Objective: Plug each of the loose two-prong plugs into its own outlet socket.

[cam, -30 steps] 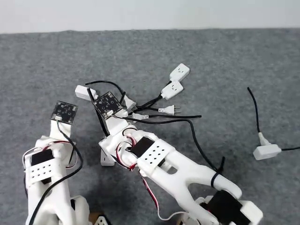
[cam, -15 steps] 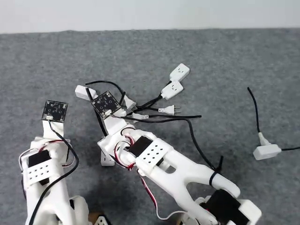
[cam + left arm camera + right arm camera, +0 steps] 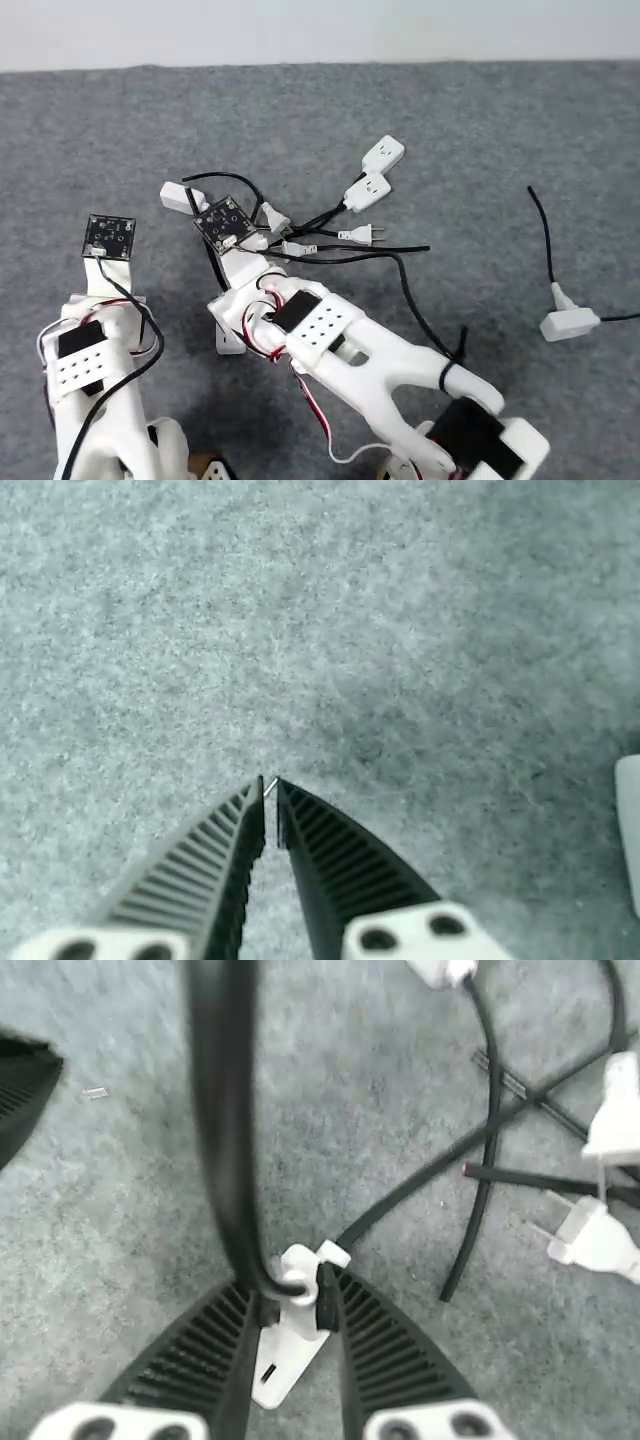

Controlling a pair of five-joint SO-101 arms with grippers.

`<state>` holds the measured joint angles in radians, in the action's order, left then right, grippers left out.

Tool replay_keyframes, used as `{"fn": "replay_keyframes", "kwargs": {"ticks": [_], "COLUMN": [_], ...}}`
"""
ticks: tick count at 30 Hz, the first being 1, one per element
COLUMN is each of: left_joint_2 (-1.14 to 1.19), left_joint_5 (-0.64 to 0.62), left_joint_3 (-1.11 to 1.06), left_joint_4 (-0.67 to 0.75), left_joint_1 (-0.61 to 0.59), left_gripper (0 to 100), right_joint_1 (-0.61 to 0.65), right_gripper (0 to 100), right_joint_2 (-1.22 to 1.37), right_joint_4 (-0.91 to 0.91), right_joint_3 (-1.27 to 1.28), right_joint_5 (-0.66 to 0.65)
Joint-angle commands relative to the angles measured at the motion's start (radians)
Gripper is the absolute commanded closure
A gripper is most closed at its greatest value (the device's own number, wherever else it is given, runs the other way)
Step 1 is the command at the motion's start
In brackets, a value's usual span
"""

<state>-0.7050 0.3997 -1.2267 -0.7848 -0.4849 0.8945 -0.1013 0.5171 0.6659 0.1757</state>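
**Ana:** While the right arm is out over the tangle of cords, what have its fingers got?

**Ben:** The right fingers are clamped on a white plug, one finger on each side of its body. Its black cord rises straight out of the grip. I can't tell whether the plug touches the grey bench or hangs just above it.

**Ana:** And the left arm?

**Ben:** It sits off to the side, well apart from the cords. The left fingers are closed tip to tip over bare bench.

**Ana:** Where are the sockets?

**Ben:** From above, two white ones lie at the far side of the tangle. The upper socket and the lower socket are just beside each other, each on a black cord. A third socket lies on the other side, close by the right arm's wrist board.

**Ana:** Any plug lying free?

**Ben:** Yes, a loose plug lies flat on the bench just below the lower socket. Its two prongs point toward the bench's right side. The right wrist camera sees two other plugs, off to one side of the held plug and apart from it, with black cords crossing between them.

**Ana:** Anything further out?

**Ben:** A white socket block lies well apart near the right edge. A corded plug stands against its top. Whether that plug is fully seated, I can't tell.
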Motion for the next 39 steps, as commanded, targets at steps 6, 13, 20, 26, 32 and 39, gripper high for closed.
{"fn": "replay_keyframes", "kwargs": {"ticks": [6, 13, 20, 26, 32, 39], "left_joint_2": [-0.014, -0.014, -0.014, -0.014, -0.015, -0.014], "left_joint_5": [-0.014, -0.012, -0.012, -0.012, -0.141, -0.273], "left_joint_3": [0.039, 0.030, 0.030, 0.030, 0.042, 0.047], "left_joint_4": [0.025, 0.037, 0.037, 0.038, 0.115, 0.187], "left_joint_1": [-0.008, -0.008, -0.008, -0.008, -0.100, -0.232], "left_gripper": [98, 98, 98, 98, 98, 97], "right_joint_1": [0.004, 0.027, 0.047, 0.058, 0.125, 0.150], "right_gripper": [99.1, 99.1, 99.1, 93.7, 69.3, 62.9], "right_joint_2": [-0.001, -0.001, 0.030, 0.061, 0.044, 0.056], "right_joint_4": [-0.004, 0.136, 0.214, 0.216, 0.363, 0.377], "right_joint_3": [-0.035, 0.011, 0.003, -0.069, -0.183, -0.232], "right_joint_5": [-0.025, -0.069, -0.115, -0.083, 0.229, 0.407]}}
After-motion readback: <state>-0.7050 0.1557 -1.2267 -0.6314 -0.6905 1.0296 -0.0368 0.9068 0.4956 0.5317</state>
